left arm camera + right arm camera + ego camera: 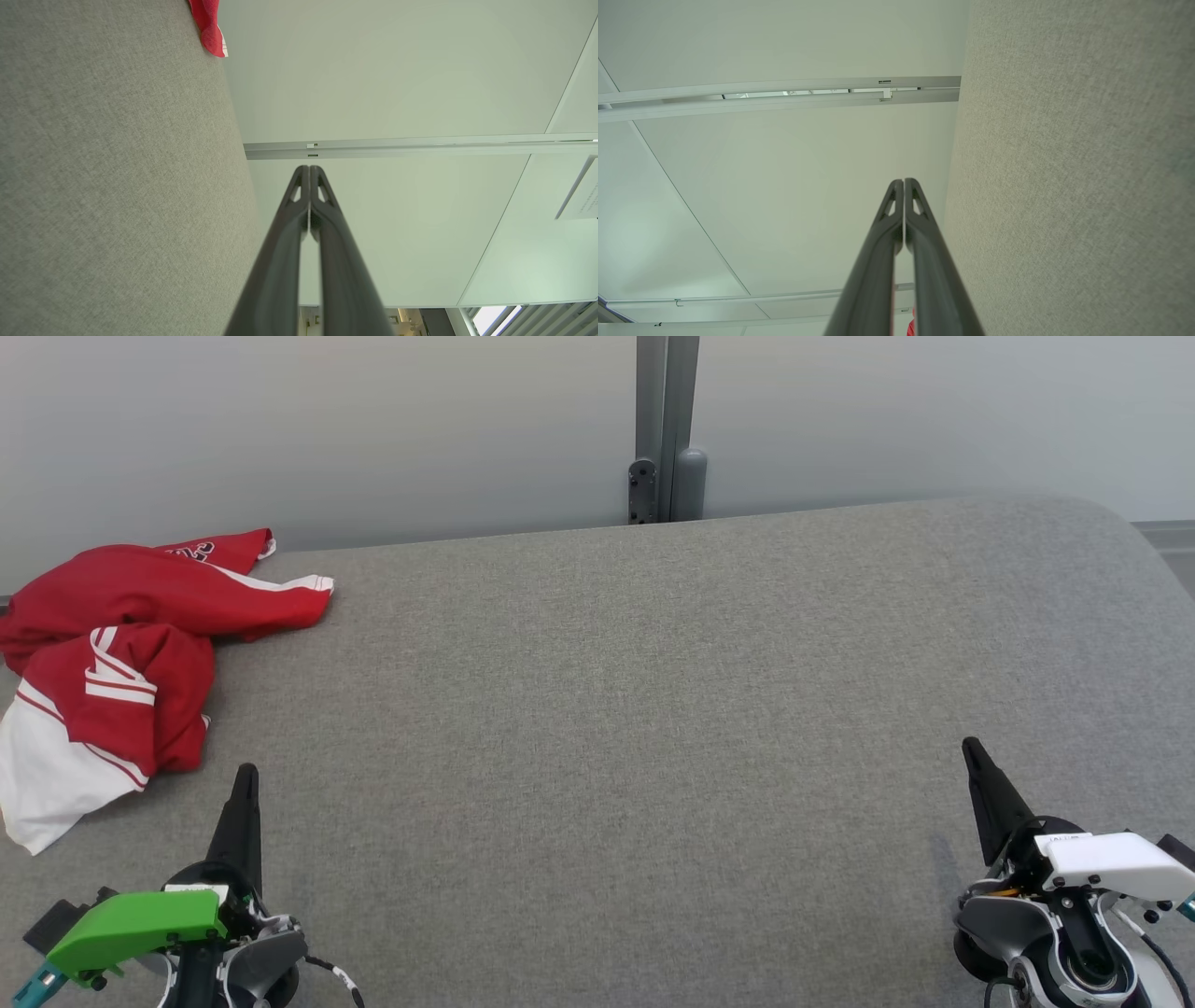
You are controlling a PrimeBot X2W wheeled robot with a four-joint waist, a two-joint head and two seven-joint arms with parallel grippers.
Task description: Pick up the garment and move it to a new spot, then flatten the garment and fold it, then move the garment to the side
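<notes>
Resting low at the near left of the head view, the left gripper [246, 782] has its two dark fingers [280, 261] pressed together, tips meeting, with nothing between them; a green cover [131, 924] sits on its wrist. The right gripper [973, 751], at the near right beside a white cover [1111, 859], is closed in the same way: in its wrist view the fingers [873, 261] meet at the tips and grip nothing. Both point away from the robot over the grey fabric surface [607, 709]; whether they touch it I cannot tell. The garment [121, 644], red with white stripes and a white panel, lies crumpled at the far left of that surface, near the left gripper's tips but apart from them, and well apart from the right gripper. A red corner of it shows at the top of the left wrist view. The surface is otherwise bare and rounds off at its far right corner. Behind it rises a pale, plain wall with a grey vertical post [666, 429] near the middle of the far edge. The wrist views show pale panels crossed by a metal rail [397, 147].
</notes>
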